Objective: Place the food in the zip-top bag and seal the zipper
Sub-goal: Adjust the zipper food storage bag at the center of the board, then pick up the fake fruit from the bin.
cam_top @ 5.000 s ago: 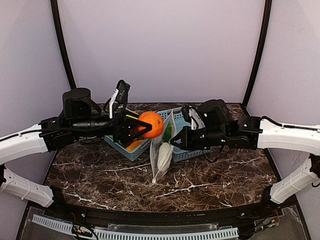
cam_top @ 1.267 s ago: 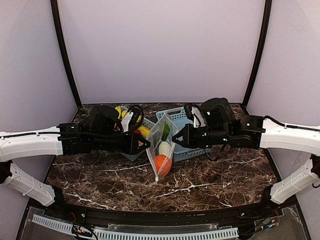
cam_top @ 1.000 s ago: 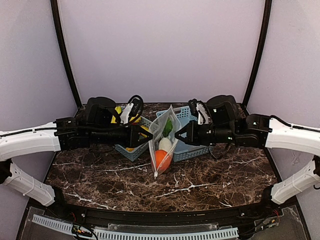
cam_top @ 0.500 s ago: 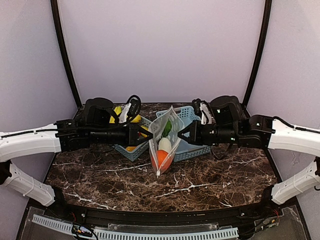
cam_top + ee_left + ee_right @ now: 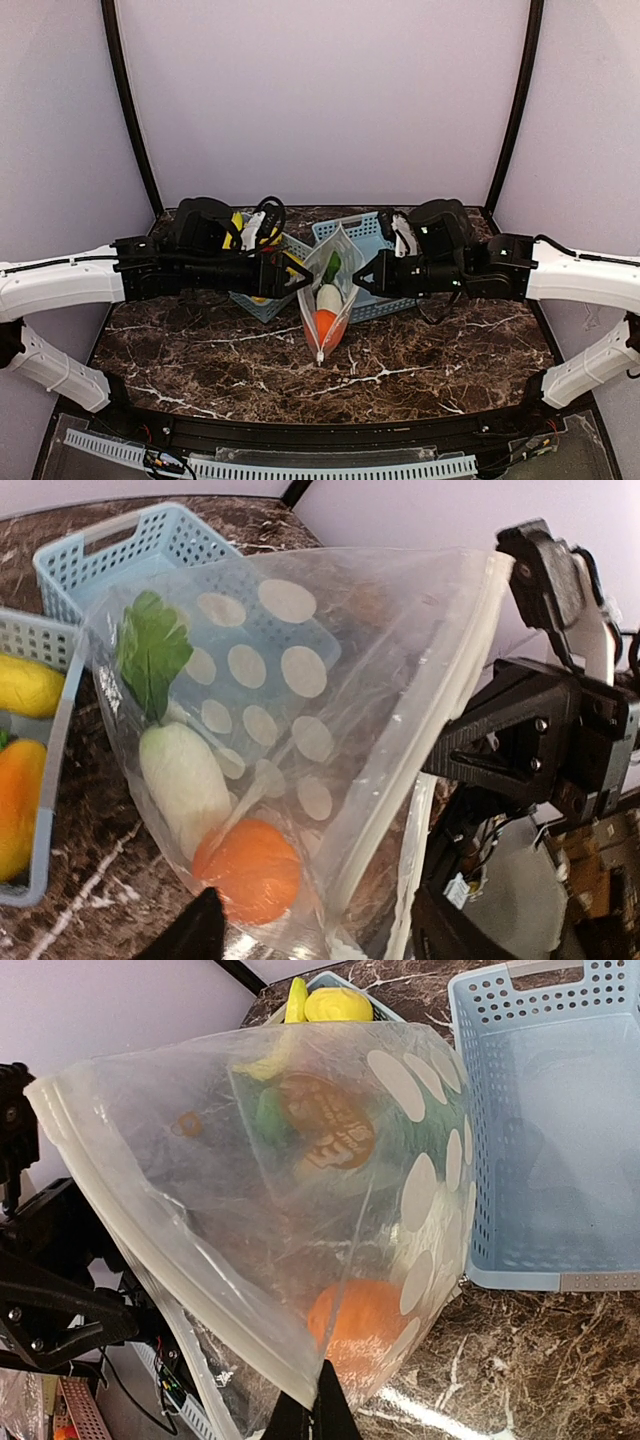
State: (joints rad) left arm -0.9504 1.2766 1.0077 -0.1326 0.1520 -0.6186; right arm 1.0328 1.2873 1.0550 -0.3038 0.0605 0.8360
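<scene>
The zip-top bag (image 5: 330,290), clear with white dots, hangs between my two grippers above the table. It holds the round orange (image 5: 322,325), the white oblong piece (image 5: 328,298) and a green leaf (image 5: 333,267). My right gripper (image 5: 322,1415) is shut, pinching the bag's mouth edge (image 5: 170,1250) and holding the bag up. My left gripper (image 5: 320,942) is open, with its fingers on either side of the bag's mouth strip (image 5: 420,740) at the left side. The orange (image 5: 247,870) lies at the bag's bottom. I cannot make out the slider tab.
A light-blue basket (image 5: 250,303) behind the left gripper holds yellow (image 5: 25,683) and orange (image 5: 15,792) pieces. A second light-blue basket (image 5: 560,1140) behind the bag looks empty. Both stand on the dark marble table (image 5: 200,350), walled at the back.
Five seconds ago my left gripper held the orange; it now lies in the bag. In the last second the bag sank slightly and the left gripper opened at its edge.
</scene>
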